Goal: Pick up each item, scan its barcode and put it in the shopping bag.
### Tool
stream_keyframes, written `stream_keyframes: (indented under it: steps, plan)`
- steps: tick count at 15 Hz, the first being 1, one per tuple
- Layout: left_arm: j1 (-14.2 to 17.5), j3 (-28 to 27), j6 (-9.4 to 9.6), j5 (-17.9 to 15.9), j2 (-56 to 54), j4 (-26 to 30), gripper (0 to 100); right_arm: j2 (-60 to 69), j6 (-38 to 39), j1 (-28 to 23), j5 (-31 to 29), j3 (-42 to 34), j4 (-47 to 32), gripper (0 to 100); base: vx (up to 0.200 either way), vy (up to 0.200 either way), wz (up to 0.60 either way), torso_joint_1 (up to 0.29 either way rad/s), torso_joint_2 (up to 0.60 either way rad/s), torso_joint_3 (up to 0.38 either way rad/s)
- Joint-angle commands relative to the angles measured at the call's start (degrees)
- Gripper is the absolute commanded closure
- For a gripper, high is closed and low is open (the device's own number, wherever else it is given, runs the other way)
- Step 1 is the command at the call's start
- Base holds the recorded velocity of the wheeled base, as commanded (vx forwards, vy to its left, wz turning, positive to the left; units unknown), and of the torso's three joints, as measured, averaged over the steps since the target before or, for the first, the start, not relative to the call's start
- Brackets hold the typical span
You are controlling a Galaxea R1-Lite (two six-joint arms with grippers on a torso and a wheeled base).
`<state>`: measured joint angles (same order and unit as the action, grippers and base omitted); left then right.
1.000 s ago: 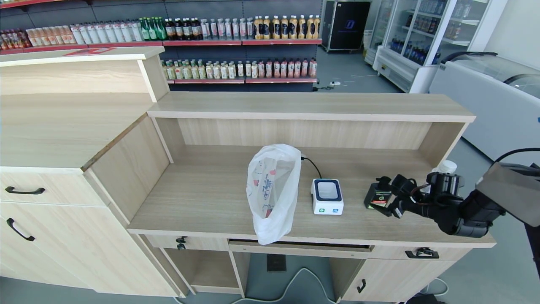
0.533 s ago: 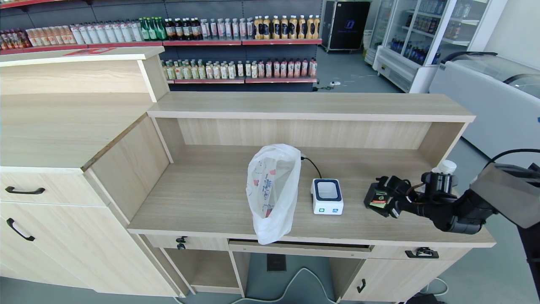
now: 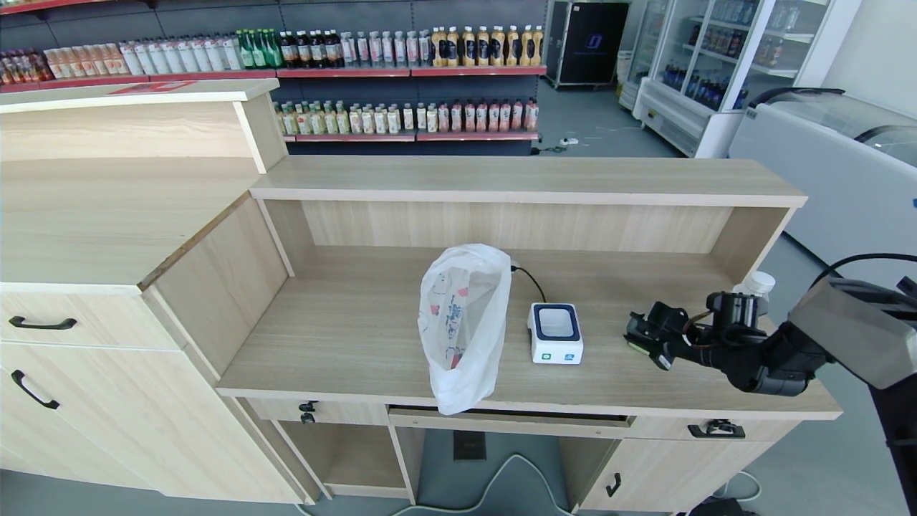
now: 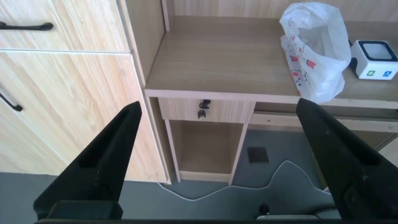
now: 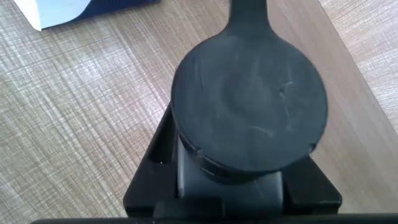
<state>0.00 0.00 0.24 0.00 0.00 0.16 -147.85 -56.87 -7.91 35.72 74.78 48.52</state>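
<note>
Down by the right end of the wooden counter (image 3: pixel 358 330): pinching a black container (image 5: pixel 249 106) between the fingers of the right gripper (image 3: pixel 642 335), right of the barcode scanner (image 3: pixel 555 333), with the shopping bag (image 3: pixel 462 322) beyond. Holding the left gripper (image 4: pixel 217 109) raised before the counter, fingers spread wide.

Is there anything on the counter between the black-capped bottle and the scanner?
Nothing visible. Bare counter lies between the black-capped bottle and the scanner; the shopping bag stands beyond the scanner.
</note>
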Motion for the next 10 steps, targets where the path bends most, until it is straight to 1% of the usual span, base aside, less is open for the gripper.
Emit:
stream_keyframes:
  steps: [1,3,6,7,8,9,10]
  plan:
    - [0.00,0.00,0.02,0.00,0.00,0.02,0,4.67,-0.08,-0.44,-0.03,-2.44,0.17,100,0.000,0.000,0.00,0.000,0.00,0.000]
    - [0.00,0.00,0.02,0.00,0.00,0.02,0,14.25,1.59,-2.11,0.23,-7.54,0.08,100,0.000,0.000,0.00,0.000,0.00,0.000]
    - [0.00,0.00,-0.07,0.00,0.00,0.02,0,32.62,9.32,-5.01,1.99,-18.18,0.44,100,0.000,0.000,0.00,0.000,0.00,0.000]
    - [0.00,0.00,-0.07,0.00,0.00,0.02,0,39.65,9.23,-5.10,2.16,-22.66,0.61,100,0.000,0.000,0.00,0.000,0.00,0.000]
    - [0.00,0.00,0.02,0.00,0.00,0.02,0,44.75,8.53,-4.48,2.87,-26.61,1.58,100,0.000,0.000,0.00,0.000,0.00,0.000]
    - [0.00,0.00,0.02,0.00,0.00,0.02,0,50.20,3.96,-1.67,4.36,-32.68,4.92,100,0.000,0.000,0.00,0.000,0.00,0.000]
    - [0.00,0.00,0.02,0.00,0.00,0.02,0,53.80,-2.19,1.85,6.21,-38.39,9.67,100,0.000,0.000,0.00,0.000,0.00,0.000]
